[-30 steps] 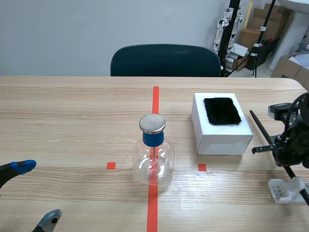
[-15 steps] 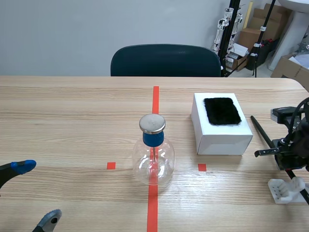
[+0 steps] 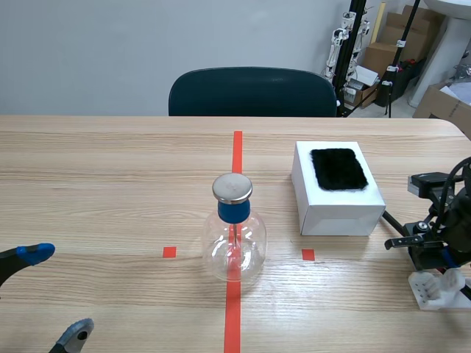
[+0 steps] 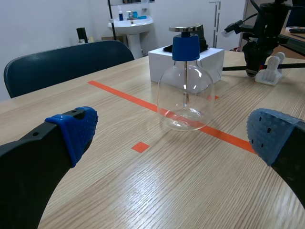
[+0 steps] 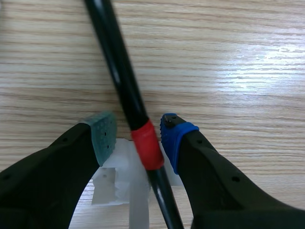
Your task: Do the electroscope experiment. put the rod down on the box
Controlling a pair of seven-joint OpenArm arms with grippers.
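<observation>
Right arm (image 3: pixel 460 220): low at the right edge of the tabletop (image 3: pixel 110 184), wrist bent downward, right pincer (image 5: pixel 138 130) spread astride the black rod (image 5: pixel 114 57), blue pad (image 5: pixel 174 136) touching its red band (image 5: pixel 147 145), green pad (image 5: pixel 104 133) just clear. Rod: slantwise over the small white stand (image 3: pixel 433 288), far tip near the white box (image 3: pixel 335 213), not on it. Left pincer (image 3: pixel 55 294): low at the near left, spread wide, glass flask (image 4: pixel 185 102) ahead of it.

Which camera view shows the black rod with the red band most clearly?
The right wrist view: the rod is close, its red band between the pads of the right claw. The scene view shows only short pieces near the white box and at the white stand; the left wrist view, a thin distant line.
</observation>
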